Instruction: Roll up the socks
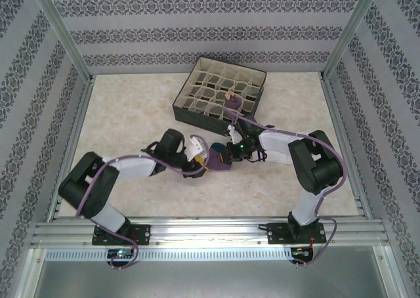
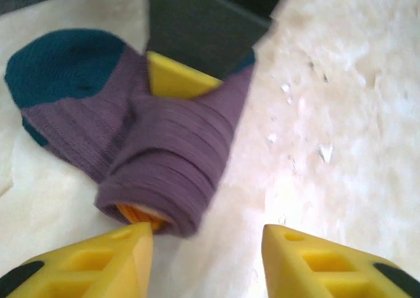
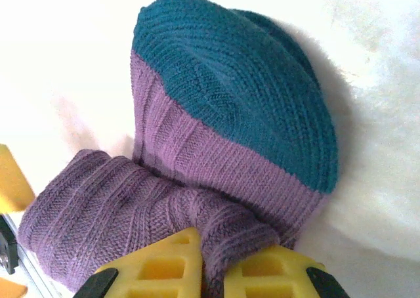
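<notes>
**Sock** (image 1: 216, 159), purple with a teal toe: lies mid-desk (image 1: 125, 114), between the two arm tips.
- From above, the wrists cover most of it; I make out a purple patch.
- Left wrist view: part-rolled, with orange at the roll's near end. The far edge is hidden under the right arm's dark body.
- Right wrist view: teal toe in full; the roll is cut off at the lower left edge.

**Left jaws:** released, yellow fingers (image 2: 98, 262) well parted. One tip sits at the roll's end; I cannot tell if it touches.

**Right jaws:** clenched on a purple fold of the sock.

**Box** (image 1: 197, 117): gridded, behind the arms. A small purple bundle (image 1: 231, 101) sits in one cell, detail unclear.
</notes>
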`<move>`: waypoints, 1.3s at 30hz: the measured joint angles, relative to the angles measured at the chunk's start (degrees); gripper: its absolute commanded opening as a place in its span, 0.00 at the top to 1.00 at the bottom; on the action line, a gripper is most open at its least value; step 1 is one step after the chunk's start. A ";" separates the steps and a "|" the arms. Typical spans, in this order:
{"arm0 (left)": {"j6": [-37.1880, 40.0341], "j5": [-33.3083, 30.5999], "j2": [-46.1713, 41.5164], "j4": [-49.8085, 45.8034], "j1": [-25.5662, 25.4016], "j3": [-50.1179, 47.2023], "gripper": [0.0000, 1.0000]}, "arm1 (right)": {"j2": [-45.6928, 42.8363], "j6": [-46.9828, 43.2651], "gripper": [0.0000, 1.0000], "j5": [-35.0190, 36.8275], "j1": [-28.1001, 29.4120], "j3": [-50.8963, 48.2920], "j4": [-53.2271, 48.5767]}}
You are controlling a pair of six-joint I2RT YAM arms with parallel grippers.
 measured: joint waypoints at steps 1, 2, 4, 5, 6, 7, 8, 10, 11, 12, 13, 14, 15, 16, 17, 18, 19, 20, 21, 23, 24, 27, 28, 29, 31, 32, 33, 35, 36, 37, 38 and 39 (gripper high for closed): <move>1.95 -1.81 -1.79 2.58 -1.27 -2.47 0.45 | 0.13 0.00 0.90 0.00 0.00 0.15 -0.13; 4.09 -3.76 -3.02 4.48 -2.69 -4.31 0.45 | 0.28 -0.02 0.90 -0.02 0.00 0.37 -0.33; 8.02 -7.82 -3.91 6.75 -5.35 -6.01 0.43 | 0.74 -0.07 0.90 -0.22 -0.02 0.92 -0.87; 10.16 -10.29 -3.89 7.72 -6.80 -6.34 0.42 | 1.01 -0.15 0.90 -0.33 -0.02 1.16 -1.14; 11.98 -12.41 -3.82 8.50 -7.89 -6.49 0.42 | 1.16 -0.28 0.90 -0.48 -0.02 1.40 -1.36; 13.70 -14.43 -3.82 9.42 -8.85 -6.62 0.41 | 1.33 -0.48 0.90 -0.63 -0.02 1.57 -1.57; 15.17 -16.06 -3.82 10.45 -9.64 -6.78 0.41 | 1.49 -0.72 0.90 -0.72 -0.02 1.77 -1.84; 17.49 -18.47 -3.82 11.98 -10.60 -6.86 0.41 | 1.64 -1.53 0.90 -0.83 0.00 2.08 -2.27; 18.56 -19.56 -3.78 12.59 -10.88 -6.86 0.40 | 1.75 -1.88 0.90 -0.83 0.02 2.27 -2.64; 19.41 -20.41 -3.67 13.11 -11.04 -6.84 0.40 | 1.86 -2.05 0.90 -0.83 0.07 2.49 -2.84; 20.24 -21.11 -3.48 13.35 -11.28 -6.75 0.39 | 1.97 -2.34 0.90 -0.83 0.15 2.62 -3.04; 21.09 -21.66 -3.04 13.49 -11.41 -6.56 0.39 | 2.10 -2.67 0.90 -0.94 0.28 2.78 -3.23; 21.64 -21.99 -2.56 13.51 -11.61 -6.32 0.39 | 2.25 -2.93 0.90 -1.09 0.50 2.95 -3.43; 22.25 -22.16 -1.92 13.51 -11.67 -5.95 0.39 | 2.43 -3.13 0.90 -1.27 0.72 3.15 -3.63; 22.73 -22.16 -1.22 13.49 -11.72 -5.51 0.39 | 2.60 -3.32 0.90 -1.40 0.98 3.37 -3.89; 23.12 -22.16 -0.35 13.46 -11.74 -4.94 0.40 | 2.80 -3.50 0.90 -1.60 1.33 3.63 -4.13; 23.50 -22.12 0.61 13.46 -11.74 -4.31 0.41 | 3.02 -3.58 0.90 -1.79 1.68 3.85 -4.44; 23.76 -22.10 1.51 13.40 -11.74 -3.69 0.43 | 3.15 -3.74 0.90 -1.99 1.92 4.04 -4.72; 23.96 -21.97 2.23 13.35 -11.74 -3.19 0.47 | 3.23 -3.87 0.90 -2.14 2.05 4.20 -4.94; 24.28 -21.75 3.80 12.55 -11.78 -1.75 0.62 | 3.34 -4.26 0.88 -2.38 2.34 4.37 -5.42; 24.30 -21.68 4.48 11.69 -11.78 -0.92 0.71 | 3.34 -4.50 0.85 -2.40 2.40 4.37 -5.53; 23.61 -21.18 5.66 8.81 -11.82 1.20 0.87 | 3.34 -5.07 0.65 -2.16 2.19 4.35 -5.77; 23.08 -20.96 5.64 7.98 -11.85 1.66 0.88 | 3.32 -5.20 0.58 -2.14 1.97 4.33 -5.84; 22.49 -20.65 5.64 7.04 -11.85 2.14 0.89 | 3.17 -5.09 0.54 -2.29 1.57 4.13 -5.81; 20.96 -20.33 5.68 5.16 -11.82 3.10 0.90 | 2.23 -4.07 0.51 -4.04 0.44 3.04 -4.94; 20.13 -20.00 5.88 3.96 -11.80 3.87 0.91 | 1.42 -2.99 0.50 -5.31 -0.35 2.01 -4.15; 19.23 -19.37 6.23 2.75 -11.72 4.87 0.93 | 0.76 -2.05 0.49 -6.12 -0.96 1.25 -3.87; 16.96 -17.51 7.32 0.33 -11.30 7.21 0.94 | -0.70 -0.66 0.49 -6.69 -2.19 0.31 -4.20; 15.91 -16.46 7.82 -0.59 -11.15 8.07 0.94 | -1.44 -0.35 0.48 -6.56 -2.49 0.31 -4.59; 14.62 -15.19 8.28 -1.57 -10.82 8.94 0.95 | -2.40 -0.26 0.48 -6.21 -2.54 0.33 -4.70; 13.16 -13.84 8.70 -2.56 -10.43 9.70 0.95 | -3.56 -0.24 0.47 -5.79 -2.49 0.33 -4.96; 11.91 -12.70 8.98 -3.39 -10.03 10.29 0.96 | -4.55 -0.24 0.47 -5.11 -2.47 0.33 -5.09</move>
